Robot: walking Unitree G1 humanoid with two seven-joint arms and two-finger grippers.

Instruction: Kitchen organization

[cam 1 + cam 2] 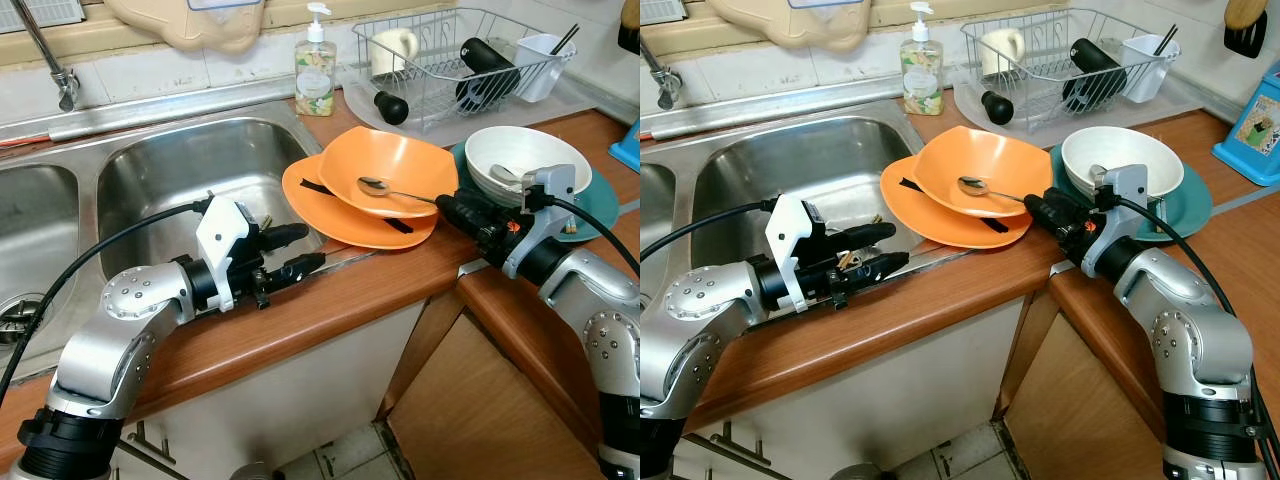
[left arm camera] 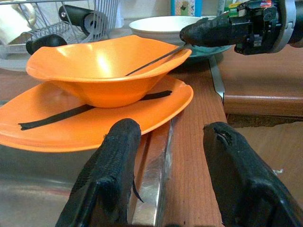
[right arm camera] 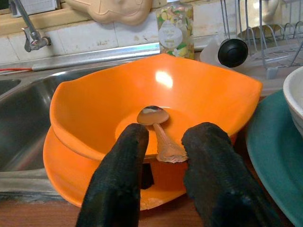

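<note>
Left gripper: the left gripper (image 1: pixel 292 252) with its two long black fingers hovers over the wooden countertop edge (image 1: pixel 330 310) at the rim of the stainless-steel sink basin (image 1: pixel 180 170); the fingers stand apart with nothing between them, pointing toward the orange dishes
Right gripper: the right gripper (image 3: pixel 163 156) reaches in from the robot's right at the near rim of the orange bowl; its fingers sit on either side of the spoon's handle end — whether they are actually pressing on it cannot be told
Spoon: a metal spoon (image 1: pixel 385 189) lies inside the orange bowl, its head resting on the bottom, its thin handle running up over the rim toward the right gripper
Orange bowl: a deep orange bowl with a wavy rim (image 1: pixel 375 160) sits on top of a flat orange plate (image 1: pixel 320 205), which lies on the countertop just beside the sink and overhangs its edge; a black strip crosses the plate under the bowl
Teal plate: a round teal plate (image 1: pixel 600 200) lies behind the right gripper, carrying a white bowl (image 1: pixel 520 150) — something metal lies in that bowl, too small to tell
Far counter: a clear soap dispenser bottle with a white pump (image 1: pixel 314 65) stands at the back beside a wire dish rack (image 1: pixel 450 60) holding a cream mug, a black cylinder and a white container
Tap: a metal tap (image 1: pixel 55 65) shows at the far left over the sink
</note>
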